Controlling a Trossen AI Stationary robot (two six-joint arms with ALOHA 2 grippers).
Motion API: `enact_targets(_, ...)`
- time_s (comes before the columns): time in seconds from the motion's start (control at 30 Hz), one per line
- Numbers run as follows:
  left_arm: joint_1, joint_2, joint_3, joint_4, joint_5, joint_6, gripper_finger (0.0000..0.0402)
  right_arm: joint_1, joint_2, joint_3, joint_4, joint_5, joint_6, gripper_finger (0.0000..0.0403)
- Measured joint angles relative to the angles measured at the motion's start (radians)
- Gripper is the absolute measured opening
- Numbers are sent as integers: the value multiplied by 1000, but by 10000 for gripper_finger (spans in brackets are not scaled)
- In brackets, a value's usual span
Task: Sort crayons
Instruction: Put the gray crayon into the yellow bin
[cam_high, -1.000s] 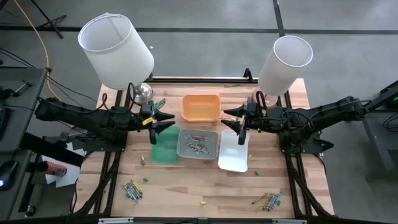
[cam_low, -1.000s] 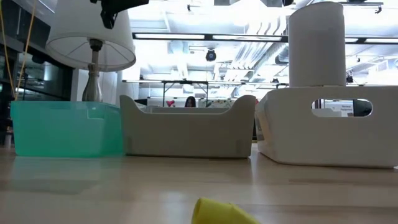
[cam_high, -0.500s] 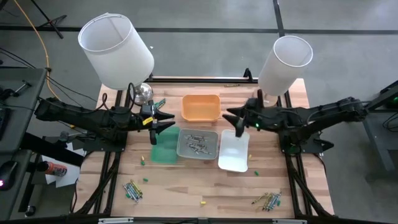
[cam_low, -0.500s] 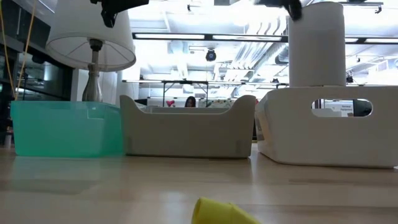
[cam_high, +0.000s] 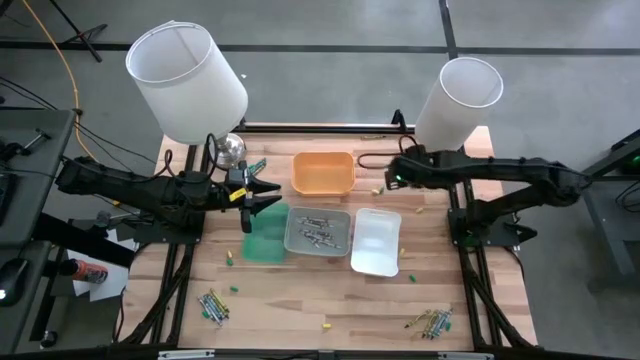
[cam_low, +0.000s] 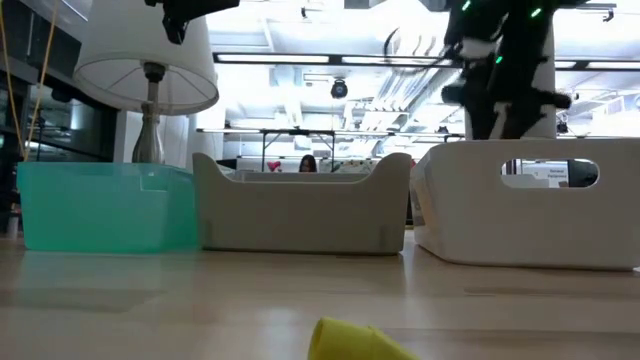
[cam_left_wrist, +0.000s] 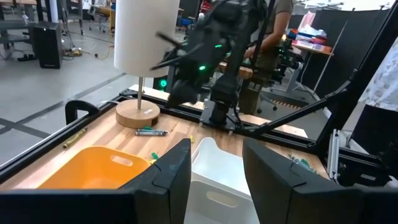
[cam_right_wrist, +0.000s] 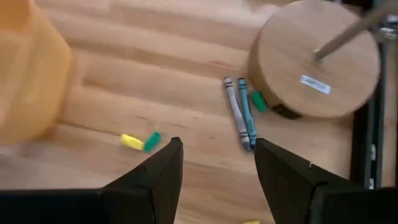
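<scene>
Grey crayons (cam_high: 318, 232) lie in the grey tray (cam_high: 296, 242). Loose piles of crayons lie near the front left (cam_high: 213, 306) and front right (cam_high: 432, 322). A grey and a teal crayon (cam_right_wrist: 240, 118) lie side by side on the table beside the right lamp's round wooden base (cam_right_wrist: 317, 68), with a yellow and a green stub (cam_right_wrist: 140, 142) closer to the orange tray (cam_right_wrist: 28, 81). My right gripper (cam_right_wrist: 217, 168) points down above these crayons, open, holding nothing. My left gripper (cam_high: 262, 193) hovers level over the green tray (cam_high: 265, 240), open and empty.
A white tray (cam_high: 377, 242) stands right of the grey one, and the orange tray (cam_high: 322, 172) behind it. Two lamps with white shades (cam_high: 187, 80) (cam_high: 458, 100) stand at the far corners. Single stubs lie on the wood (cam_high: 229, 260) (cam_high: 325, 325) (cam_high: 410, 278).
My right gripper has swung from above the white tray toward the table's far edge and gone down near the right lamp's base. It has tipped from level to pointing steeply down and rolled about its own axis. Its fingers stay open.
</scene>
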Motion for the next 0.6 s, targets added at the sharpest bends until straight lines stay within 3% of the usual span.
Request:
enact_targets(0.27,0,0,0,0,0,0,131,-215,240,0,118,-153,-328,193)
enact_targets(0.6,0,0,0,0,0,-1,131,-360,387,0,200,-295,-460,193)
